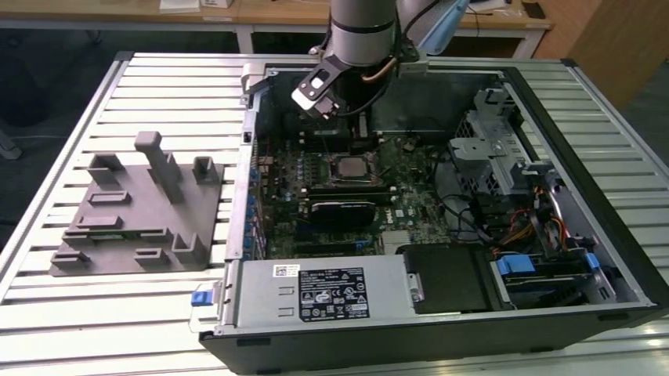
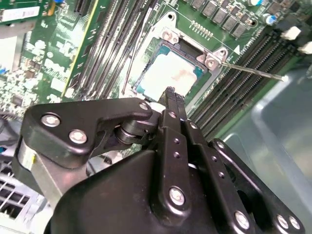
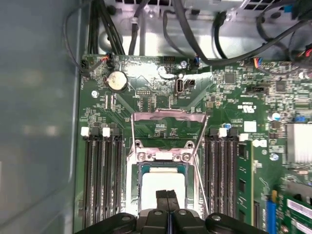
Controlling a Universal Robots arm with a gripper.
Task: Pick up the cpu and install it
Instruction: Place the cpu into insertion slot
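In the first wrist view, the pincer (image 3: 167, 194) is hanging fully closed, gripping nothing, over the cpu (image 3: 151, 183) lying in the socket (image 3: 161, 157).

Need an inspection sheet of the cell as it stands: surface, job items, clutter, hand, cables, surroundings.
Surface: slatted metal table carrying an open computer case.
Job's things: cpu lies flat in the motherboard socket; retention frame raised open.
Clutter: grey fixture on the table, at the exterior view's left of the case.
Hand: hand shut, fingertips over the cpu; contact cannot be told.
Cables: black cables along the case wall; coloured wires near the drive bays.
Surroundings: wooden desks behind the table.
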